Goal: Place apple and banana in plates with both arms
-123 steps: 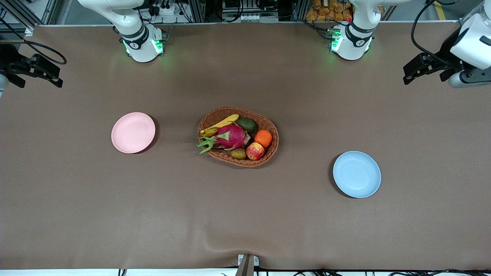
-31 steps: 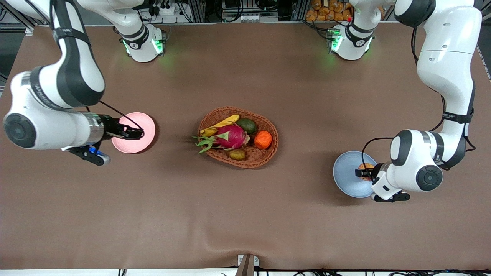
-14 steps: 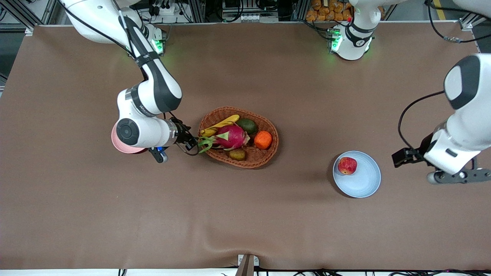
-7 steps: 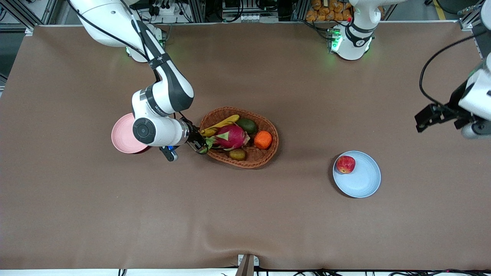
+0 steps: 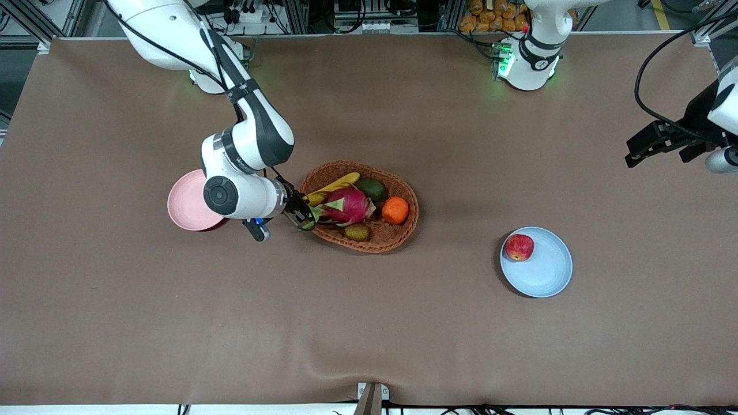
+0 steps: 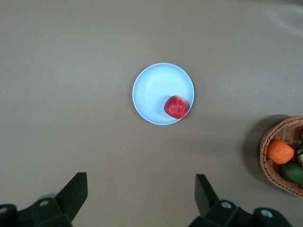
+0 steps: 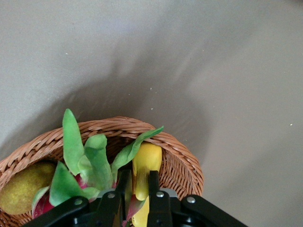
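I have the right tool (image 7: 135,191) at the basket (image 5: 369,239) rim nearest the pink plate (image 5: 187,204), fingers pinching the banana (image 7: 144,177) end. Advice: confirm firm hold, then lift clear of the dragon fruit (image 5: 346,206) leaves. The apple (image 5: 519,247) sits in the blue plate (image 5: 548,274). The left tool (image 6: 137,203) waits spread, high above that plate.

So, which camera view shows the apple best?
The left wrist view: the apple sits unobstructed at the edge of the blue plate. The front view shows it smaller. The right wrist view does not show it.
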